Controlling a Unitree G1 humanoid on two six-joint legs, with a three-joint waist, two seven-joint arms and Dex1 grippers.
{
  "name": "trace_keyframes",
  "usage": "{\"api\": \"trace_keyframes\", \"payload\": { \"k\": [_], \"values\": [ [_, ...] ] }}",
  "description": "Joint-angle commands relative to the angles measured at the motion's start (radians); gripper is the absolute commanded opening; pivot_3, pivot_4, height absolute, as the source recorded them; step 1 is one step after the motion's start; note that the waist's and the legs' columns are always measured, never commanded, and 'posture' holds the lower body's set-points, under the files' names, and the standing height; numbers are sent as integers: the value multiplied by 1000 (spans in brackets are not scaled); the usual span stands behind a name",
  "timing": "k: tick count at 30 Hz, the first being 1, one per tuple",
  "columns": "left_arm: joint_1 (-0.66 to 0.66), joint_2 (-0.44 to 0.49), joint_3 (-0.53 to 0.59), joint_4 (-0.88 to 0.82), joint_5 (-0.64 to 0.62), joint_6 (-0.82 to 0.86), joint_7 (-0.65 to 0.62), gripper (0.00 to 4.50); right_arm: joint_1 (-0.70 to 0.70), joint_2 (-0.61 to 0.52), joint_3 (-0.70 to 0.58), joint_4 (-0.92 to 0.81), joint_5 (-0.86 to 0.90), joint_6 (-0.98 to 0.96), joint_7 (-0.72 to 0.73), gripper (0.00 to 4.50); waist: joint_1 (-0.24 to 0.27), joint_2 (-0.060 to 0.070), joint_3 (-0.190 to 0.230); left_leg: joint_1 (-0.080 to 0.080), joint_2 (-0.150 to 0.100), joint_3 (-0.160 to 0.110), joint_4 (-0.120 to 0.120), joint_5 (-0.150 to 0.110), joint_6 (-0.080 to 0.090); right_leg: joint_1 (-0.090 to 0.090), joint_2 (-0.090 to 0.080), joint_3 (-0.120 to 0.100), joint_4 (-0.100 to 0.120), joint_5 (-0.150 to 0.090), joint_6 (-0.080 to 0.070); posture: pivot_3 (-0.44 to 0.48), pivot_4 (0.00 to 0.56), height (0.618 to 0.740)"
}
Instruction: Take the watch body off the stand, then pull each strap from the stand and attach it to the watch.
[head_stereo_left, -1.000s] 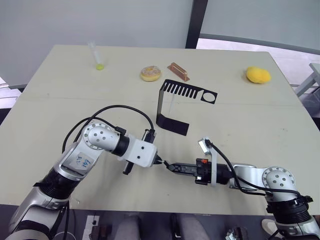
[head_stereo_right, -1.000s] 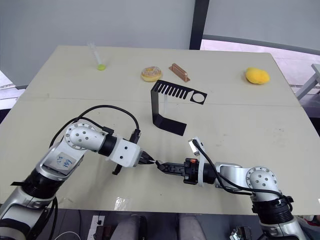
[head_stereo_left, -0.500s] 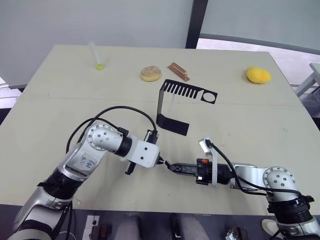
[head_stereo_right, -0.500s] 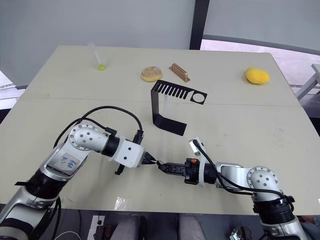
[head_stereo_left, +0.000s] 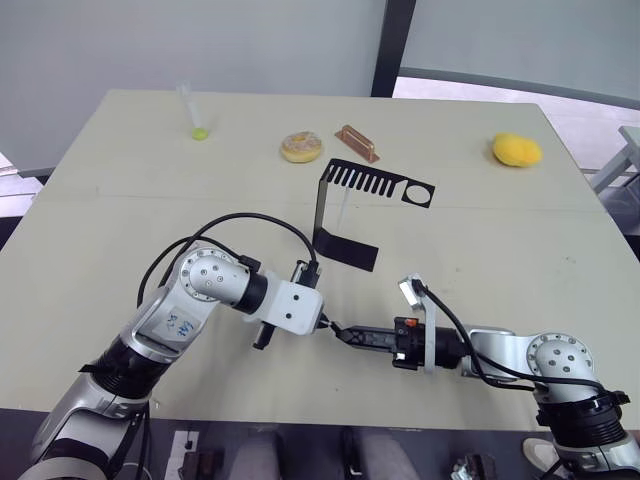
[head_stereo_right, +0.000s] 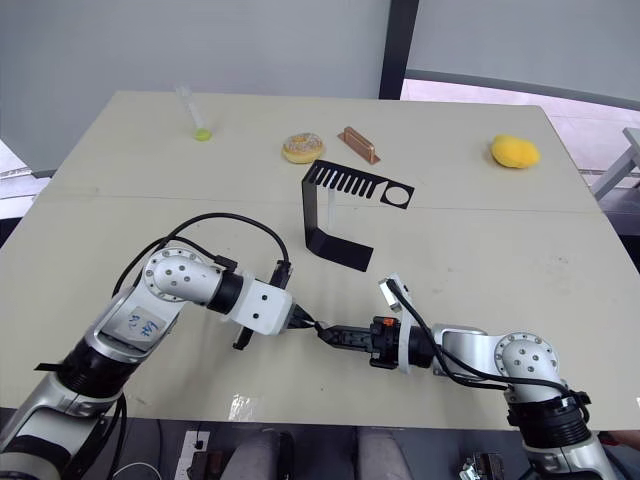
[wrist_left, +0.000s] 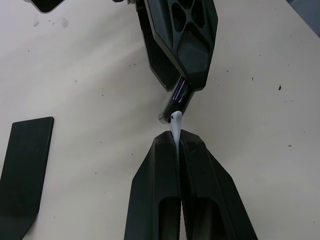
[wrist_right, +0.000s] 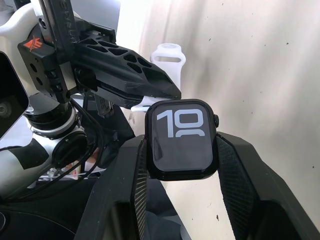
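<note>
light: bright, even, diffuse | shadows: soft, short, beneath the stand toward 5 o'clock | glare: washed-out table in right wrist view | blur: close fingers soft

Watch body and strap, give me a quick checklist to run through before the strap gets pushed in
1. Watch body clamped in the right gripper: ok.
2. Strap pinched in the left gripper: ok.
3. Strap tip meets the watch body's edge: ok, touching or nearly so.
4. Strap seated in its slot: cannot tell.
5. Stand apart from both grippers: ok.
6. Second strap's whereabouts: cannot tell.
</note>
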Motion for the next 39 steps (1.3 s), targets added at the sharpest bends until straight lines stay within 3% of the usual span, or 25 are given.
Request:
{"api": "trace_keyframes", "payload": {
  "k": [1, 27, 30, 33, 37, 39],
  "values": [
    [-18, -27, -29, -25, -1, 2, 15, 0, -12, 19, 19, -53, 49, 5, 32, 1496, 0, 0, 0, 0, 0, 0, 0, 0, 0, 0, 0, 0, 0, 0, 0, 0, 150, 740],
    [-21, -52, -20, -43, 3, 57, 20, 0, -6, 15, 20, -56, 42, 8, 39, 1496, 0, 0, 0, 0, 0, 0, 0, 0, 0, 0, 0, 0, 0, 0, 0, 0, 150, 740],
    [0, -5, -1, -61, -9, 81, -6, 926, -1, 8, 15, -57, 40, 10, 45, 1496, -1, 0, 0, 0, 0, 0, 0, 0, 0, 0, 0, 0, 0, 0, 0, 0, 150, 740],
    [41, 63, 46, -58, -13, 47, -5, 2435, 2, 1, 9, -62, 35, 5, 55, 1496, -4, 0, 0, 0, 0, 0, 0, 0, 0, 0, 0, 0, 0, 0, 0, 0, 150, 740],
    [164, 197, 192, -37, -97, -24, -31, 4435, 0, -29, -13, -104, -39, 7, 137, 1496, -9, 1, 0, 0, 1, 0, 0, 0, 0, -1, 0, 0, 0, 0, 0, 0, 150, 740],
    [237, 227, 293, -27, -196, -32, -49, 4500, 0, -74, -3, -187, -199, -29, 267, 1496, -3, 1, 1, 0, 1, 0, -1, 0, 0, -1, 0, -1, 0, 0, -1, 0, 150, 740]
  ]
}}
